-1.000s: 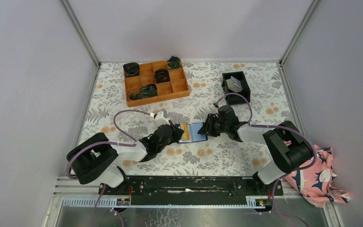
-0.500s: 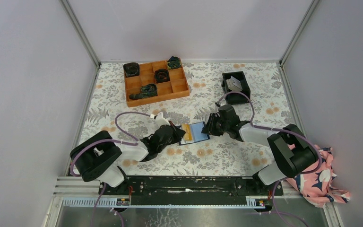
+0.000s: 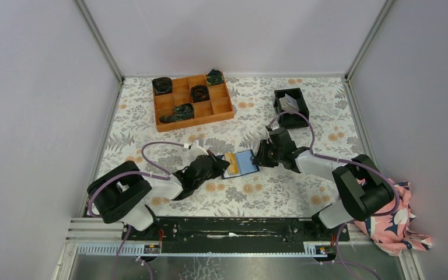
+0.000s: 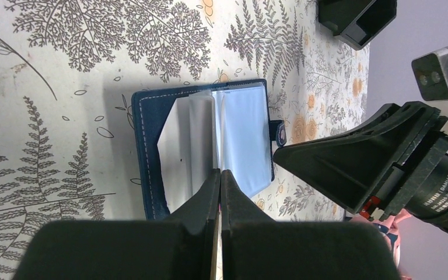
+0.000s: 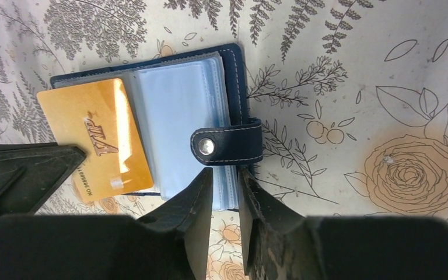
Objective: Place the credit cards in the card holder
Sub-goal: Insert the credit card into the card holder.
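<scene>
The card holder (image 3: 246, 162) lies open on the table between my arms, its light blue sleeves up; it also shows in the left wrist view (image 4: 242, 134) and the right wrist view (image 5: 175, 116). A yellow-orange credit card (image 5: 96, 140) marked VIP lies over its left half (image 3: 230, 164). My left gripper (image 3: 221, 166) is shut on this card's edge, which shows as a thin line between the jaws (image 4: 220, 171). My right gripper (image 3: 258, 158) is closed on the holder's clear sleeves just below the snap tab (image 5: 224, 170). Grey cards (image 3: 290, 102) sit in the black bin.
The black bin (image 3: 291, 107) stands at the back right. An orange compartment tray (image 3: 192, 100) with dark rolled items stands at the back left. A pink patterned cloth (image 3: 394, 221) lies off the table's right front corner. Grey walls close in three sides.
The card holder and the right gripper have shifted slightly right and away. The left gripper barely moved, still holding the yellow card over the holder's left half.
</scene>
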